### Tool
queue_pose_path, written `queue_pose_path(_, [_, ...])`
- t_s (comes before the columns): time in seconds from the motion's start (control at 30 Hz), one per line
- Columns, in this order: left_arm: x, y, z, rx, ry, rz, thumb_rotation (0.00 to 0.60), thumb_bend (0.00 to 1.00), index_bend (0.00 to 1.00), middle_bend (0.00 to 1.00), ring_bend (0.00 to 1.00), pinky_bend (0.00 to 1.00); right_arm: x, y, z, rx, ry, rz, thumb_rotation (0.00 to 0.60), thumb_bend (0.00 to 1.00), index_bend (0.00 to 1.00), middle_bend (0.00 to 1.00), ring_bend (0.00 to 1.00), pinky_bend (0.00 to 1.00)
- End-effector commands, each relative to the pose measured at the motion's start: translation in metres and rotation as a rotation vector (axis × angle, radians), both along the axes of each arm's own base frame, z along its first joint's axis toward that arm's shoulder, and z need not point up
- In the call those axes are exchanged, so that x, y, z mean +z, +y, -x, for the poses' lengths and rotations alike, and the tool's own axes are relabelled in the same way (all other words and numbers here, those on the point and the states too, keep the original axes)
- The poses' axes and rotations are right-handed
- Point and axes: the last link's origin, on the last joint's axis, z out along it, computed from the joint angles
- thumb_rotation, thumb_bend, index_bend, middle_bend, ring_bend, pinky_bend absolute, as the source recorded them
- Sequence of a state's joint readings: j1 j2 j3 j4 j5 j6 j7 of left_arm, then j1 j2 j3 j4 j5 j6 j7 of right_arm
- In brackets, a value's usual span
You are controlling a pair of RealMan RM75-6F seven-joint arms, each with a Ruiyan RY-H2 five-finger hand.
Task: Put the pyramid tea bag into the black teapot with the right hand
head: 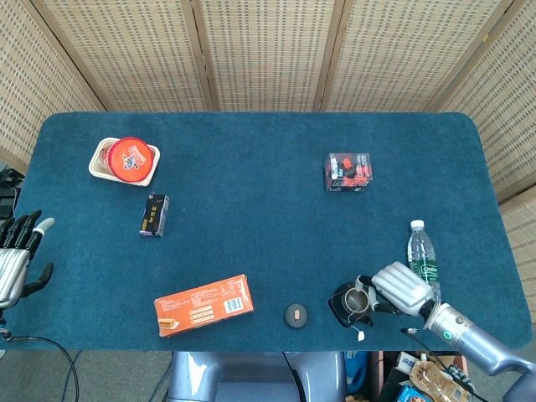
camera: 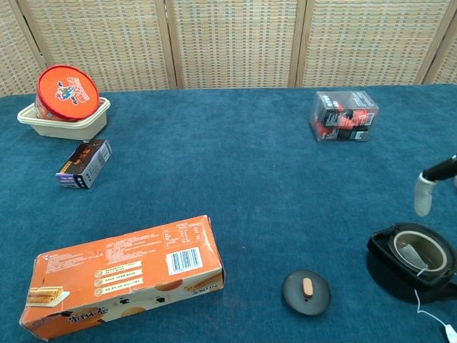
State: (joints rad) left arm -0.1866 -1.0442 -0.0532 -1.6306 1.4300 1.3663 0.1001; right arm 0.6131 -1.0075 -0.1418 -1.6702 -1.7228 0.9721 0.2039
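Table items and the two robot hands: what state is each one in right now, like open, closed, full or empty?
black teapot: lid off, upright
pyramid tea bag: inside the pot, string trailing over the rim
teapot lid: lying on the table beside the pot
right hand: raised above the pot, holding nothing
left hand: off the table edge, fingers apart, empty
water bottle: lying on its side, capped
orange box: lying flat, closed

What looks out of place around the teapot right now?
The teapot's lid lies on the table beside the black teapot, so the pot is open. The tea bag sits inside, but its string and tag trail over the rim onto the cloth.
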Motion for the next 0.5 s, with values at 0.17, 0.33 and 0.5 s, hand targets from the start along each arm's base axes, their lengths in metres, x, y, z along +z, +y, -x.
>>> queue_pose_path(0.17, [0.000, -0.001, 0.002, 0.006, -0.005, -0.003, 0.600, 0.44, 0.08, 0.00, 0.00, 0.00, 0.023, -0.013, -0.010, 0.001, -0.082, 0.132, 0.065, 1.00, 0.41, 0.94, 0.96, 1.00])
queue_pose_path(0.33, [-0.001, -0.003, 0.004, 0.013, -0.009, -0.002, 0.600, 0.44, 0.07, 0.00, 0.00, 0.00, 0.030, -0.019, -0.012, -0.013, -0.138, 0.242, 0.028, 0.99, 0.39, 0.85, 0.92, 1.00])
queue_pose_path(0.5, [-0.002, -0.003, 0.006, 0.022, -0.007, -0.001, 0.600, 0.44, 0.06, 0.00, 0.00, 0.00, 0.031, -0.019, -0.008, -0.042, -0.149, 0.351, 0.014, 0.71, 0.31, 0.70, 0.78, 0.99])
